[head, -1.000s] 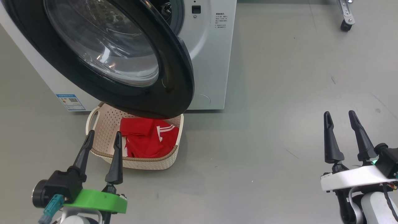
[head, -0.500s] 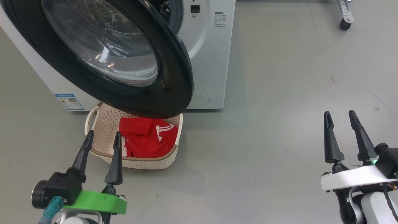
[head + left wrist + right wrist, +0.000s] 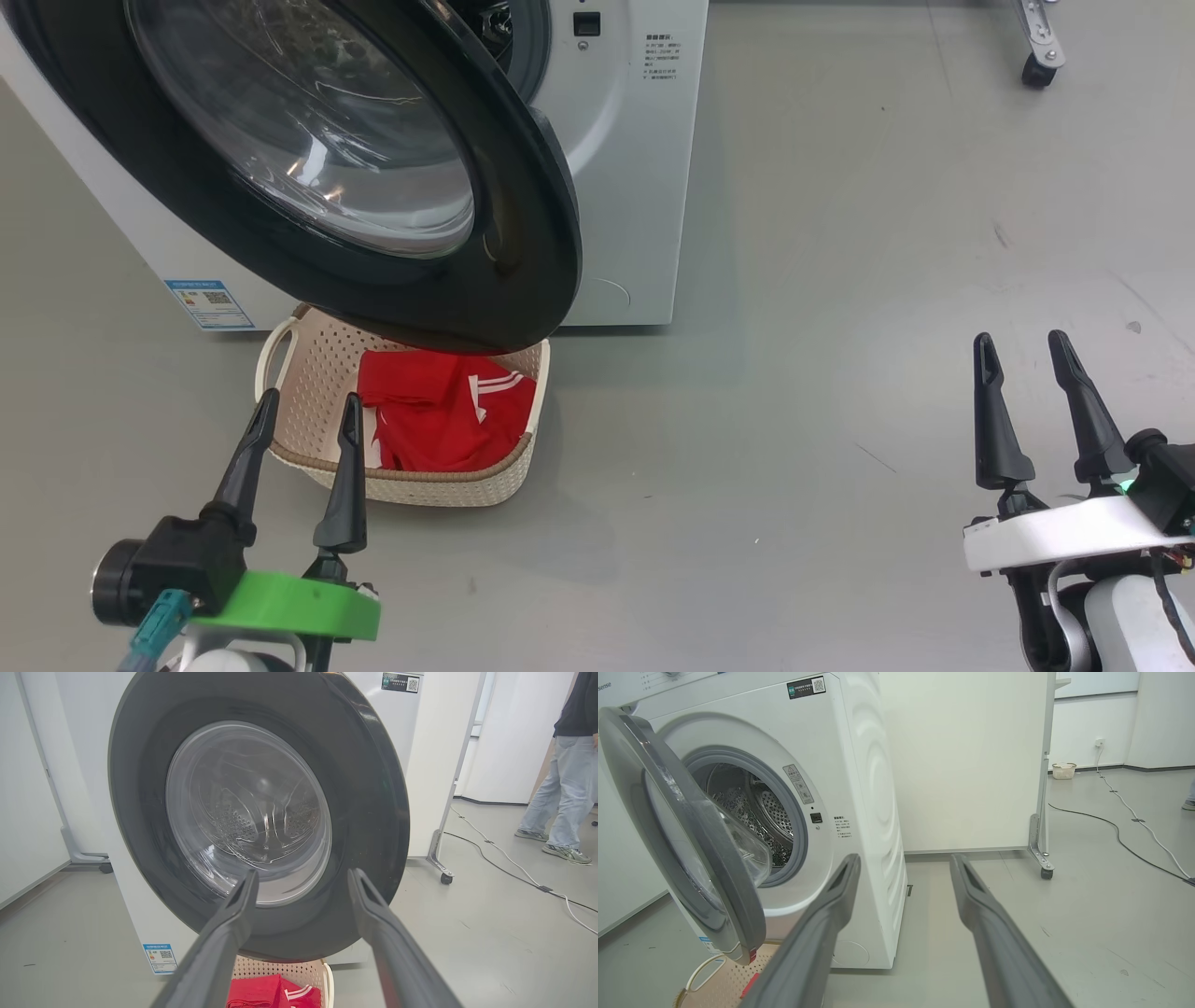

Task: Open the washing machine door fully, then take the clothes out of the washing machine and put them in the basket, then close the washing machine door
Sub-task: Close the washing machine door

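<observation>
The washing machine door (image 3: 504,215) hangs part open, its black rim and glass bowl (image 3: 247,812) swung out over the basket. The white washing machine (image 3: 625,168) stands behind it, and its steel drum (image 3: 752,812) looks bare of clothes. The cream basket (image 3: 308,373) sits on the floor under the door with the red clothes (image 3: 448,411) lying in it. My left gripper (image 3: 308,406) is open just in front of the basket, below the door. My right gripper (image 3: 1019,347) is open over bare floor, far right of the machine.
Grey floor spreads to the right of the machine. A white partition on castors (image 3: 1041,863) stands behind it, with cables (image 3: 1120,826) running across the floor. A person's legs (image 3: 560,793) are at the far right. A small basket (image 3: 1064,771) rests by the far wall.
The whole head view is practically unchanged. The left gripper, door, basket and right gripper stay as they were.
</observation>
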Robot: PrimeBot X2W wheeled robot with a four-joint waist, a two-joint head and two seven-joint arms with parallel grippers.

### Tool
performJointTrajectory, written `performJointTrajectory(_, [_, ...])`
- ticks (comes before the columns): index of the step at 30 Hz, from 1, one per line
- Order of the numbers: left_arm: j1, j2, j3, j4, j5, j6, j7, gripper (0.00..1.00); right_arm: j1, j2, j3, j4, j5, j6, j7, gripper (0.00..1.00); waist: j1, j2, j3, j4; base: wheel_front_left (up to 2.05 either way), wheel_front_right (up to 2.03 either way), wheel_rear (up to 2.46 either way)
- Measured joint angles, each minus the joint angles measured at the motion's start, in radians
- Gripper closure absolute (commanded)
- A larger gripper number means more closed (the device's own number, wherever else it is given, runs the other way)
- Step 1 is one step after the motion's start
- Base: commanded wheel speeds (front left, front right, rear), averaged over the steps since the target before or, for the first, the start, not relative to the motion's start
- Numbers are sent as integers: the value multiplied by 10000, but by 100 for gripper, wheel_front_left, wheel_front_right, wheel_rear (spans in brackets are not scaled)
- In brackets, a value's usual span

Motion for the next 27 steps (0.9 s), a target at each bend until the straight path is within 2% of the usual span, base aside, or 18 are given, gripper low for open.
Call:
performJointTrajectory(7, [78, -50, 58, 2, 107, -81, 0, 0, 0, 13, -13, -29, -6, 0, 0, 0, 0, 0, 21, 26, 0, 0, 0])
performJointTrajectory(8, [83, -59, 48, -2, 142, -90, 0, 0, 0, 6, -15, -73, -8, 0, 0, 53, 0, 0, 38, 34, 0, 0, 0])
performJointTrajectory(9, [83, -69, 35, -10, 169, -111, 0, 0, 0, -27, -13, -159, -12, 2, 0, 100, 0, 0, 65, 47, 0, 0, 0])
performJointTrajectory(20, [69, -380, -209, -163, 345, -267, 0, 0, -454, -744, 880, -907, -489, 128, -36, 100, 0, 0, 576, 353, 0, 0, 0])
performJointTrajectory(27, [-41, -598, -416, -278, 433, -343, 0, 0, -1344, -1327, 2084, -1365, -734, 176, 360, 100, 0, 0, 1120, 757, 0, 0, 0])
